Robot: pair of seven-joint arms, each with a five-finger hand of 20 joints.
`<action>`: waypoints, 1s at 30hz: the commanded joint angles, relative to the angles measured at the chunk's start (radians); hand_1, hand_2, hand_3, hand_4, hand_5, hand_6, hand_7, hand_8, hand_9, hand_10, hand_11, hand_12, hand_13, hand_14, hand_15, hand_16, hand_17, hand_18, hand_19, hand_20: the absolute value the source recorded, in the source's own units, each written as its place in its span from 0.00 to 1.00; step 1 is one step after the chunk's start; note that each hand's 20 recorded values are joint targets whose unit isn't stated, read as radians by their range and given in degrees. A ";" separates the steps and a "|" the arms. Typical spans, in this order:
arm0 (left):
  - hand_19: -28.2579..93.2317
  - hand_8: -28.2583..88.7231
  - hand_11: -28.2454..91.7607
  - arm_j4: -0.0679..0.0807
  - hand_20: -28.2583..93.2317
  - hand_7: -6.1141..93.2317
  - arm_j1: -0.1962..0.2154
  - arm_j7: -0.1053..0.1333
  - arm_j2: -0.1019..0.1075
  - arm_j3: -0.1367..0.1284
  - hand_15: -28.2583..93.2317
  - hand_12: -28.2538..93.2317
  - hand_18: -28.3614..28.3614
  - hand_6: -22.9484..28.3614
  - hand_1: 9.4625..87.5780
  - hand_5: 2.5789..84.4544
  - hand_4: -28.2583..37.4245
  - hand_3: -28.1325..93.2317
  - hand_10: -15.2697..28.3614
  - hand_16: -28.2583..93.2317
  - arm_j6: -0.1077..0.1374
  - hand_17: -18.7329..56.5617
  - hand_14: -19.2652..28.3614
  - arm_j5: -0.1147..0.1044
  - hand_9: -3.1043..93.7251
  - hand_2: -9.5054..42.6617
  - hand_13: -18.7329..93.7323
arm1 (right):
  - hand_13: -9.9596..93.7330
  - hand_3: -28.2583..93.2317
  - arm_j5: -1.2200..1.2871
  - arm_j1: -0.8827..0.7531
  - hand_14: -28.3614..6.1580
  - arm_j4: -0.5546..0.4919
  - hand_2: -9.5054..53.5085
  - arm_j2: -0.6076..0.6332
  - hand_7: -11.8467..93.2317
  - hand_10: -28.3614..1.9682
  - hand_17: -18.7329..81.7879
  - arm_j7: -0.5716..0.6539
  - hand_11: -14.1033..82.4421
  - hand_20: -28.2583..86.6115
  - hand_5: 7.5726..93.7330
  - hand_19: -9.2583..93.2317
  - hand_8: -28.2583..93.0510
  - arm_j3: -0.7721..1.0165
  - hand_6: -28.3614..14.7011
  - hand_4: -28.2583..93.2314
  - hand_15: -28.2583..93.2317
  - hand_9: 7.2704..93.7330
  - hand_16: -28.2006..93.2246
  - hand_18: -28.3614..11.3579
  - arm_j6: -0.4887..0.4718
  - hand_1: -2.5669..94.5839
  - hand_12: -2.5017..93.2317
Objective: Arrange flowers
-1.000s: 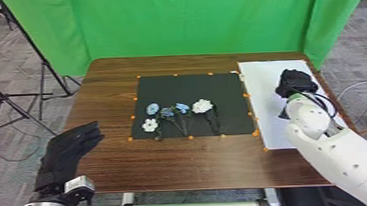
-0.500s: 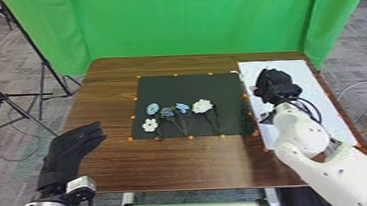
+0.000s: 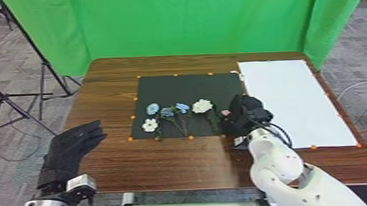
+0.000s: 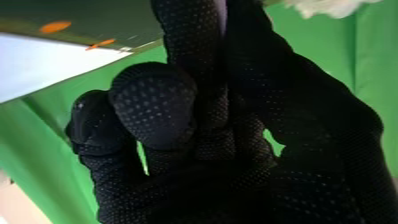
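In the head view my right hand [image 3: 250, 113] is over the black mat's right edge, shut on a small pink flower [image 3: 225, 112] beside its fingers. The right wrist view has the right hand [image 4: 213, 150] with a pale pinkish sliver [image 4: 221, 12] between thumb and finger. On the black mat [image 3: 193, 85] lie a light blue flower [image 3: 152, 109], a small white flower [image 3: 150, 125], a darker blue flower [image 3: 167, 112], another light blue flower [image 3: 182, 107] and a large white flower [image 3: 202, 106]. My left hand [image 3: 71, 148] is held nearly closed off the table's left edge.
A white sheet [image 3: 291, 96] lies along the right side of the brown table [image 3: 182, 163]. Small orange marks line the mat and sheet. A green curtain [image 3: 194, 25] hangs behind, and a dark stand is on the left.
My right hand has moved left from the white sheet to the mat's right edge, and the pink flower now shows beside it. The left hand stays nearly still.
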 commanded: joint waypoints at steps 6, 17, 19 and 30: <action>0.70 0.17 0.54 -0.001 0.35 0.22 0.010 -0.020 0.003 -0.003 0.72 0.31 0.88 0.74 0.25 0.57 0.27 0.92 0.86 0.14 -0.007 0.13 0.99 -0.005 0.45 0.29 0.42 | 0.80 0.92 0.038 -0.067 0.60 -0.059 0.00 -0.001 0.29 0.50 0.62 0.016 0.42 0.50 0.71 1.00 0.16 0.026 0.56 0.00 0.82 0.82 0.39 0.18 0.050 0.46 0.26; 0.70 0.16 0.54 0.000 0.35 0.22 0.001 -0.039 -0.022 -0.005 0.72 0.31 0.88 0.74 0.25 0.57 0.27 0.92 0.85 0.14 -0.023 0.13 0.99 0.013 0.45 0.29 0.42 | 0.77 0.93 0.066 -0.101 0.55 -0.079 0.02 -0.014 0.28 0.41 0.59 0.016 0.46 0.47 0.66 1.00 0.13 0.044 0.51 0.01 0.83 0.74 0.38 0.16 0.012 0.42 0.21; 0.70 0.16 0.54 -0.001 0.35 0.22 0.007 -0.033 -0.013 -0.003 0.72 0.31 0.88 0.74 0.25 0.57 0.27 0.92 0.85 0.14 -0.016 0.13 0.99 0.007 0.45 0.29 0.42 | 0.76 0.93 0.072 -0.104 0.54 -0.090 0.02 -0.011 0.28 0.40 0.59 0.017 0.46 0.46 0.66 1.00 0.13 0.050 0.51 0.01 0.83 0.74 0.38 0.16 0.013 0.42 0.21; 0.70 0.17 0.54 -0.005 0.35 0.22 0.052 0.027 0.002 -0.012 0.72 0.31 0.88 0.74 0.25 0.57 0.27 0.92 0.86 0.14 0.022 0.13 0.99 -0.017 0.45 0.29 0.42 | 0.72 0.92 0.155 -0.209 0.47 -0.216 0.09 0.048 0.25 0.32 0.57 -0.006 0.43 0.41 0.62 1.00 0.14 0.243 0.45 0.02 0.84 0.67 0.37 0.14 0.063 0.36 0.19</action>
